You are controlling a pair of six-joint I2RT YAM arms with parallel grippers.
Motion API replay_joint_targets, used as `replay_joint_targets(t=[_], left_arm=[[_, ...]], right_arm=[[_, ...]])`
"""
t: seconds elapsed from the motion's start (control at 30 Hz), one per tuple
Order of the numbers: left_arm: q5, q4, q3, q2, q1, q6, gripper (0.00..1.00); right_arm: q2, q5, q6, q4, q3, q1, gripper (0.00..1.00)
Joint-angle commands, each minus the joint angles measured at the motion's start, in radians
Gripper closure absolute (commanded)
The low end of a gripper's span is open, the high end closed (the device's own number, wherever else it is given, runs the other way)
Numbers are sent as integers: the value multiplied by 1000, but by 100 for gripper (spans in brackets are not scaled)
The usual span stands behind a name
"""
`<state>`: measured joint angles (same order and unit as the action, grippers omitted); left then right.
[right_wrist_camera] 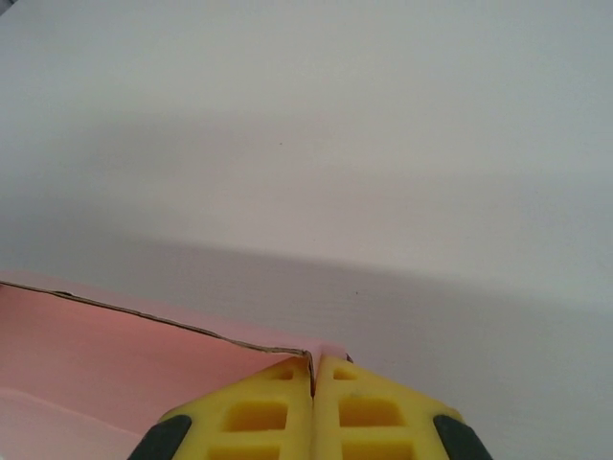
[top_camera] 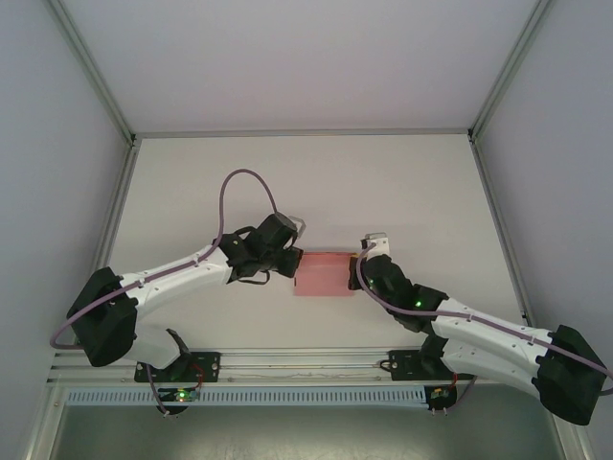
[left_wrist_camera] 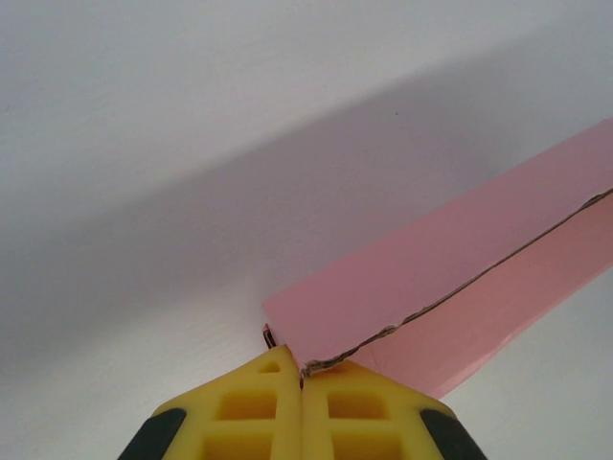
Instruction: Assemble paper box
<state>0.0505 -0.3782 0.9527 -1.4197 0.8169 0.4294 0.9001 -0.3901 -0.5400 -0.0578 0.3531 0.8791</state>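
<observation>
**A:** Since both arms meet over the middle of the table [top_camera: 383,182], what is the left gripper [left_wrist_camera: 302,376] doing at its end?

**B:** Its yellow jaws are pressed together on the left corner of the paper box [top_camera: 321,273], and the raw card edge runs straight into the seam between them. I judge that to be a pinch, meant to hold that end wall upright.

**A:** And the box itself?

**B:** It is held above the table between the two grippers, toward the near edge. It is a pink rectangle with one long wall raised.

**A:** The right gripper [right_wrist_camera: 313,372]?

**B:** It mirrors the first, with its jaws closed on the right corner and the card edge vanishing between them. Holding both ends probably stops the thin card springing flat while a fold sets.

**A:** Is it finished?

**B:** I cannot tell, because the end flaps are hidden behind the grippers.
</observation>
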Motion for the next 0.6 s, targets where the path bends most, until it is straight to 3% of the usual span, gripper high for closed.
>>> replay_joint_targets(t=[0.0, 0.33, 0.57], left_arm=[[24, 91, 6, 7, 39, -59, 100], [-57, 145, 42, 39, 47, -128, 100], [-56, 314, -80, 43, 55, -138, 100]], right_arm=[[24, 29, 98, -98, -5, 36, 100], [63, -49, 227, -224, 39, 43, 100], [130, -31, 206, -363, -28, 41, 100]])
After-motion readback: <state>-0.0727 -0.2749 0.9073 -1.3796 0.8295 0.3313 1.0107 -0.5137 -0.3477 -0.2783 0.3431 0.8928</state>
